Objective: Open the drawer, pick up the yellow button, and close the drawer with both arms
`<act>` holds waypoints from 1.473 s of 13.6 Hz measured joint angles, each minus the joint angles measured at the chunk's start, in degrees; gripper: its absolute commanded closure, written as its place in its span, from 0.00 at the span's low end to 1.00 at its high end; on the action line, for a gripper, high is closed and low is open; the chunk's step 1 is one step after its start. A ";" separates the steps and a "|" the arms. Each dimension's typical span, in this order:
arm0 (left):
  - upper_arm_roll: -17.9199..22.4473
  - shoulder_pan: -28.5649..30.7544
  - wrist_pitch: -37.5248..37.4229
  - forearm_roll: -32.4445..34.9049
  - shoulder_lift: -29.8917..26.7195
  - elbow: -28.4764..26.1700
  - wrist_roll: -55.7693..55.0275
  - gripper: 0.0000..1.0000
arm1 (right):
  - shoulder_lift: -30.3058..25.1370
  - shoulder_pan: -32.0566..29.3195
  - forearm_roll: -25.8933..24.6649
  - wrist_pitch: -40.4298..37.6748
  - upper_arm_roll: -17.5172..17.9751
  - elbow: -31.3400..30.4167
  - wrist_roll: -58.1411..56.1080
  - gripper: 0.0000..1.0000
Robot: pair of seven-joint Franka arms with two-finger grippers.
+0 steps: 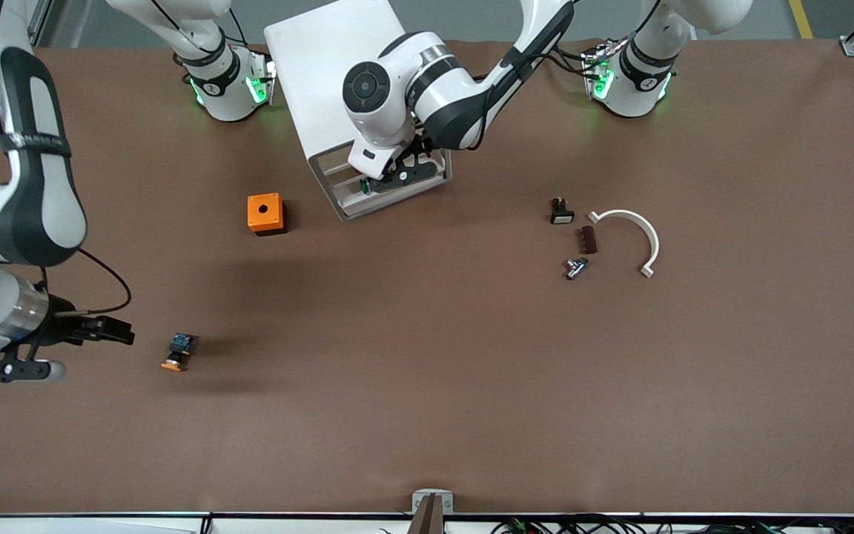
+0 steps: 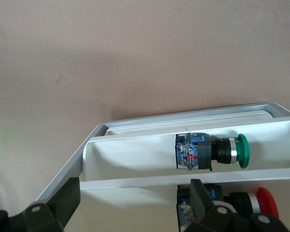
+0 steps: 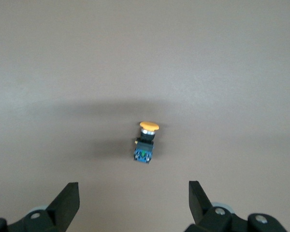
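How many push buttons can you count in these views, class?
4: an orange button on the table toward the right arm's end, a green button and a red button in cabinet drawers, a black button beside the white arc. More may be hidden.

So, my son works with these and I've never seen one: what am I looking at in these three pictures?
Two white robot arms work at a brown table. The big picture looks down from a high camera facing them; the other two come from cameras on each arm's wrist. The left gripper, fingers open, hangs at the white cabinet, over an open drawer holding a green-capped button; a red-capped one lies below. The right gripper, also open, holds nothing; the orange button lies on the table beside it. An orange box and small parts also lie there.
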 measured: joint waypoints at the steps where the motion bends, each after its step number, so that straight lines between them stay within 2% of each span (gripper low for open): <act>1: 0.31 0.41 0.02 0.09 0.02 -0.02 0.00 0.01 | -2.06 0.00 0.00 -1.76 0.07 -0.01 0.01 0.00; 3: 1.13 3.62 0.17 0.46 -0.01 0.83 0.73 0.01 | -6.07 -0.02 0.00 -5.18 0.18 -0.03 0.01 0.00; 5: 1.50 9.77 0.17 0.94 -0.19 2.66 2.59 0.01 | -9.68 -0.01 0.01 -8.00 0.34 -0.08 0.01 0.00; 8: 1.55 19.82 0.13 6.56 -1.80 4.11 4.54 0.01 | -13.96 0.00 0.01 -10.86 0.62 -0.13 0.02 0.00; 10: 1.49 24.48 0.10 10.52 -3.98 4.32 5.08 0.01 | -15.90 0.00 0.01 -12.91 0.72 -0.21 0.07 0.00; 12: 1.48 27.45 0.03 12.95 -6.36 4.44 8.38 0.01 | -16.67 0.00 0.01 -14.47 0.75 -0.24 0.23 0.00; 16: 1.48 35.26 -0.97 13.29 -11.05 4.55 21.48 0.01 | -16.79 0.00 0.01 -15.46 0.79 -0.35 0.58 0.00; 20: 1.47 41.39 -7.39 13.29 -16.06 4.54 36.46 0.01 | -16.85 1.49 -0.02 -15.76 0.84 -0.47 3.42 0.00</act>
